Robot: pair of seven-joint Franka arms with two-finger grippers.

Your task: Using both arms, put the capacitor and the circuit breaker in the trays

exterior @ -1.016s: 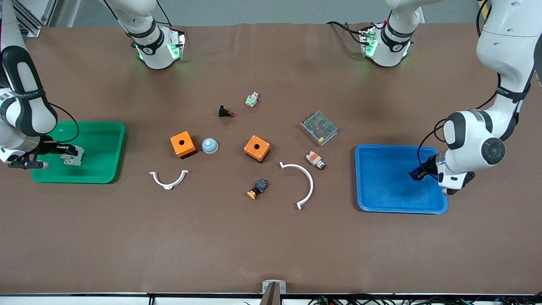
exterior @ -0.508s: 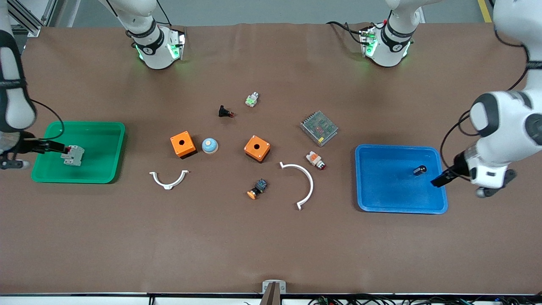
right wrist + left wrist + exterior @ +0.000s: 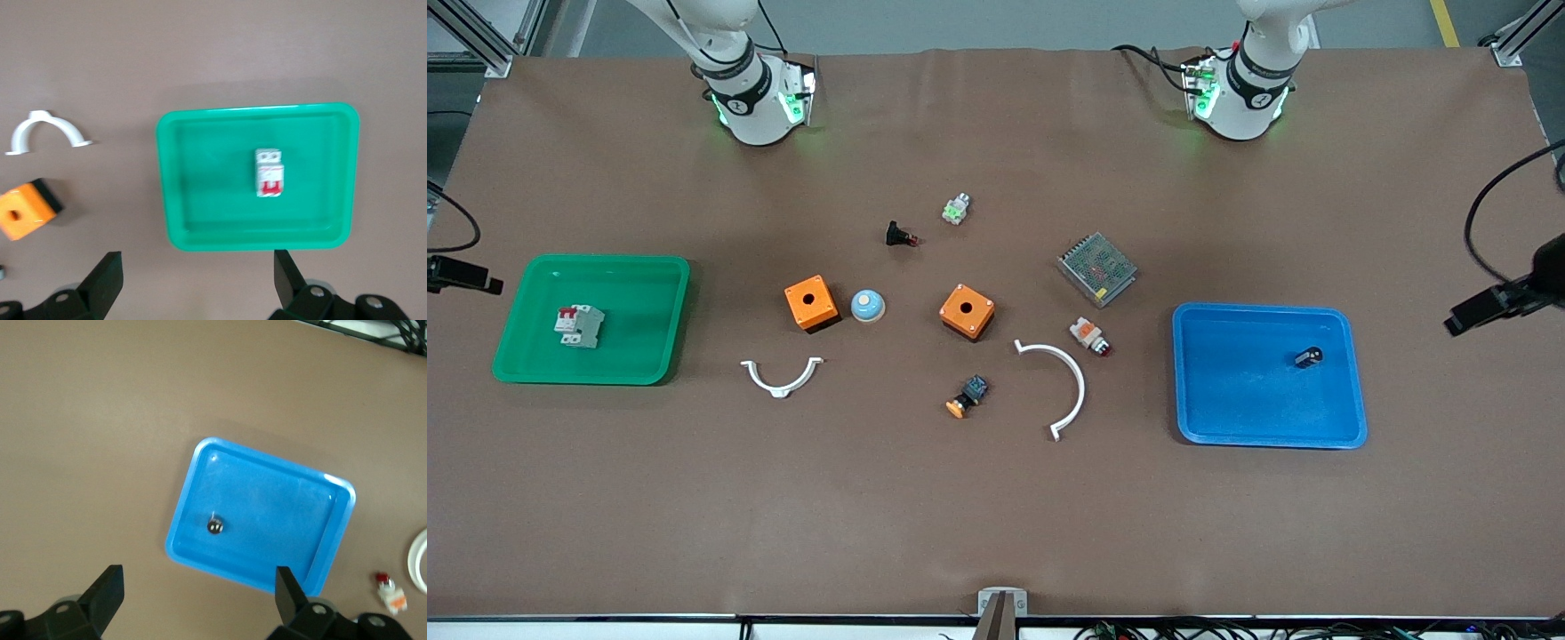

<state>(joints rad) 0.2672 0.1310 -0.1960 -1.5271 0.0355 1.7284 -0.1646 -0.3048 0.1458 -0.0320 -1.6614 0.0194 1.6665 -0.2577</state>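
The circuit breaker [image 3: 578, 325], white-grey with red toggles, lies in the green tray [image 3: 640, 347] at the right arm's end of the table. It also shows in the right wrist view [image 3: 269, 173]. The capacitor [image 3: 1308, 357], a tiny black cylinder, lies in the blue tray [image 3: 1227, 382] at the left arm's end and shows in the left wrist view [image 3: 215, 526]. My right gripper [image 3: 476, 281] is open and empty [image 3: 198, 277], high over the table beside the green tray [image 3: 200, 193]. My left gripper [image 3: 1467, 316] is open and empty [image 3: 198, 597], high over the table beside the blue tray [image 3: 280, 513].
Between the trays lie two orange boxes [image 3: 811, 303] [image 3: 967, 311], a blue dome [image 3: 867, 306], two white curved clamps [image 3: 782, 377] [image 3: 1063, 382], a metal mesh unit [image 3: 1097, 268], a white-and-orange button [image 3: 1090, 336], a black push-button [image 3: 900, 236] and other small parts.
Both grippers have let go and drawn up and away from their trays toward the table's ends. The circuit breaker and the capacitor stay lying in the trays.
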